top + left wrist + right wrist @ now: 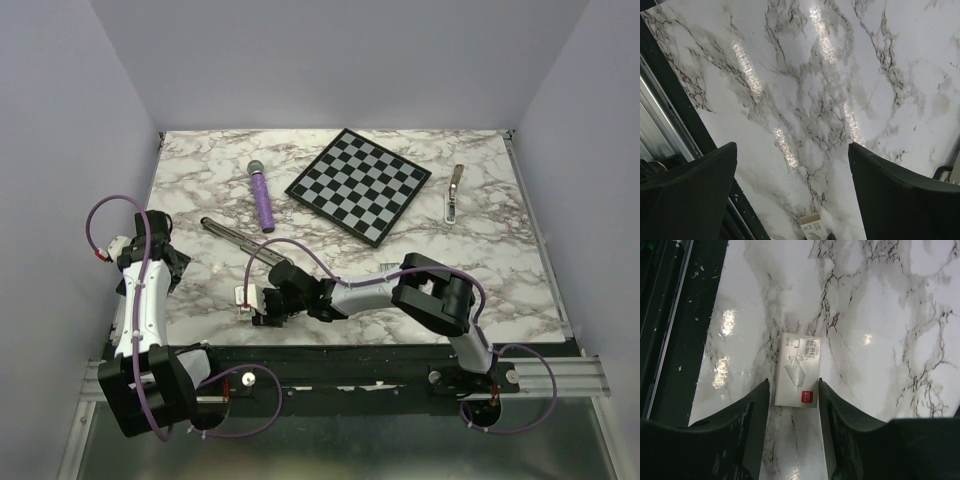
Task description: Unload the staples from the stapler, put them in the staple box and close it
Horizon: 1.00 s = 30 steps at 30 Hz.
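The stapler (236, 239), long, slim and dark silvery, lies on the marble table (480, 260) left of centre, behind my right gripper; it shows in neither wrist view. My right gripper (262, 306) is low over the table's front edge. In the right wrist view it (794, 382) is open, with its fingertips on either side of the near end of a small white staple box (797, 370). The right fingertip is about touching the box and the left one stands slightly off it. My left gripper (172, 266) is open and empty over bare marble (792, 145).
A purple cylinder with a grey head (261, 197) lies behind the stapler. A chessboard (359, 185) sits at the back centre, with a small silvery and tan tool (455, 192) to its right. The staple box's corner (815, 227) shows in the left wrist view. The table's black front edge (670, 340) is close by.
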Motion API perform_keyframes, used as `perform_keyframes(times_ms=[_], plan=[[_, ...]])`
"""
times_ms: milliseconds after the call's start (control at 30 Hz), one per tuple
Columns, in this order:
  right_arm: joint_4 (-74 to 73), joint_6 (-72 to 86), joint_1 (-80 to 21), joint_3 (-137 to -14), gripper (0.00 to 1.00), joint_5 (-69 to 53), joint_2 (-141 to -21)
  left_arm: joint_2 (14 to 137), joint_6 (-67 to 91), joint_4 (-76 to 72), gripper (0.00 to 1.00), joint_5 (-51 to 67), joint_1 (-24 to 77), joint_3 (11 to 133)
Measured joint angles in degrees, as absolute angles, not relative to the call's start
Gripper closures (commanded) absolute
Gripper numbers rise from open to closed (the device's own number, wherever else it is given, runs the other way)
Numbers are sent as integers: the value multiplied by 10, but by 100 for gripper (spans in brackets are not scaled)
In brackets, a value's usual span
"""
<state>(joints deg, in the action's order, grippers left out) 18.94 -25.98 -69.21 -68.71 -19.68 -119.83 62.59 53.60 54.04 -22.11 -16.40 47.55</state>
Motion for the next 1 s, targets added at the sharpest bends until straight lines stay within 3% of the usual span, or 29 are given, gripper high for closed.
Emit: perform_keyframes(times_ms=[200,600,900,1000], plan=[[190,-273,-692,-669,57,-191,-1185,627,536,539,4,-221,-164,475],[177,-279,-686,-619,59,-154,-1139,630,535,535,4,-221,-164,474],[143,-288,-618,-538,57,-148,-1036,630,529,520,4,-217,-164,470],[120,-299,-590,-531,47,-148,-1012,630,526,517,4,-214,-164,468]])
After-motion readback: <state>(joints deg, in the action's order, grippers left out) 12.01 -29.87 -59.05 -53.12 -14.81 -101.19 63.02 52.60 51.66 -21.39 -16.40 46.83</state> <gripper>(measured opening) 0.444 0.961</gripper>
